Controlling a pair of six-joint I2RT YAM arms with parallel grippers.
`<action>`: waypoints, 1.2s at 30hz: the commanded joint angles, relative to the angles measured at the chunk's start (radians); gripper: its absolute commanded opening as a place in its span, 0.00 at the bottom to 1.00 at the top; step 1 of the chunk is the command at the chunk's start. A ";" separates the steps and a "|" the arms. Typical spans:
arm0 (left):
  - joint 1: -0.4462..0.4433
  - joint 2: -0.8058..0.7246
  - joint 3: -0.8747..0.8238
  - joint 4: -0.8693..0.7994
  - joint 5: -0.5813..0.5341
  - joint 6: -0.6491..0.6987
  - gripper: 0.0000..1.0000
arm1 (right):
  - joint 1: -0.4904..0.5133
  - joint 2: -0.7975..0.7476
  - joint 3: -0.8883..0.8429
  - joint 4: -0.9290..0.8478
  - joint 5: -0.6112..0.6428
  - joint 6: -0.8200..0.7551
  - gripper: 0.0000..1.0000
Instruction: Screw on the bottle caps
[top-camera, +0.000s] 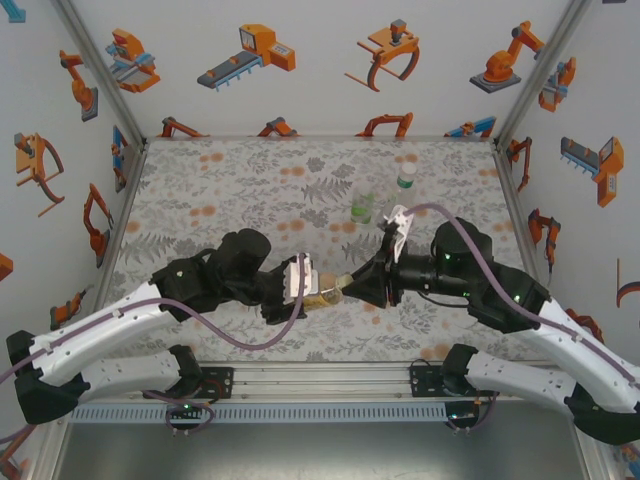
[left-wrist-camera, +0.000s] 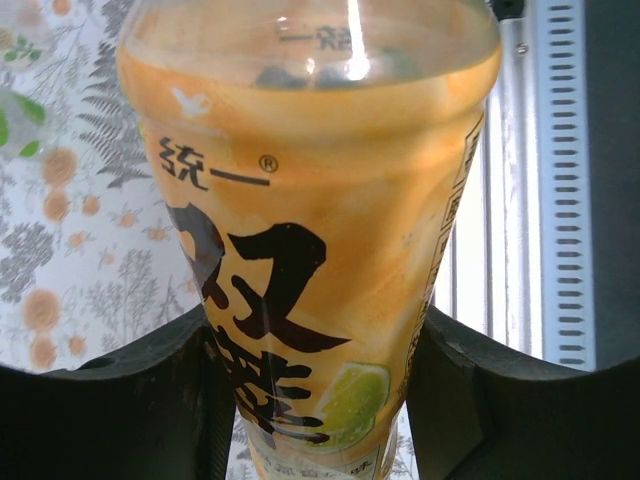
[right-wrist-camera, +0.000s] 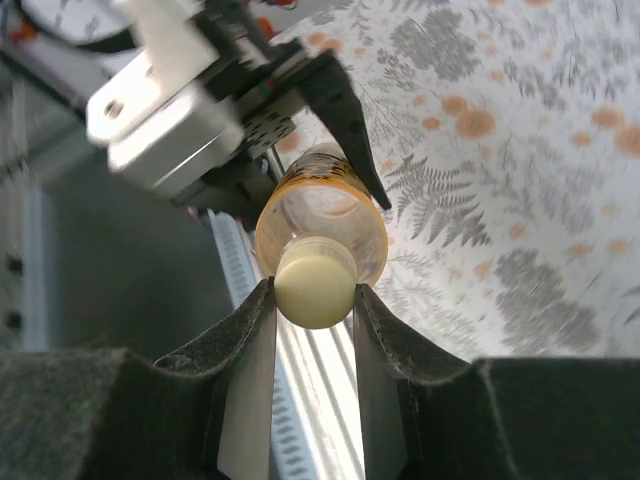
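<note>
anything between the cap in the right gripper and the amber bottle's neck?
Nothing visible. The right gripper is shut on the pale cap, which sits right at the mouth of the amber bottle clamped by the left gripper. Whether the threads have caught can't be told.

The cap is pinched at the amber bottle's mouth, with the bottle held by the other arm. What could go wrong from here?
1. The pale cap, pinched by the right end effector, may meet the neck of the amber bottle off-axis and cross-thread.
2. The left end effector grips the bottle on its glossy label, so the bottle could spin with the cap rather than tighten.
</note>
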 joint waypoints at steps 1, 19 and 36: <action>-0.008 0.021 0.025 0.051 -0.051 0.019 0.00 | 0.001 0.022 0.005 -0.002 0.252 0.515 0.00; -0.008 0.093 0.049 0.071 -0.028 0.063 0.00 | 0.003 0.062 0.119 -0.226 0.353 0.588 0.37; -0.008 0.066 0.069 0.024 0.162 0.049 0.00 | 0.003 -0.003 0.219 -0.227 -0.224 -0.665 0.58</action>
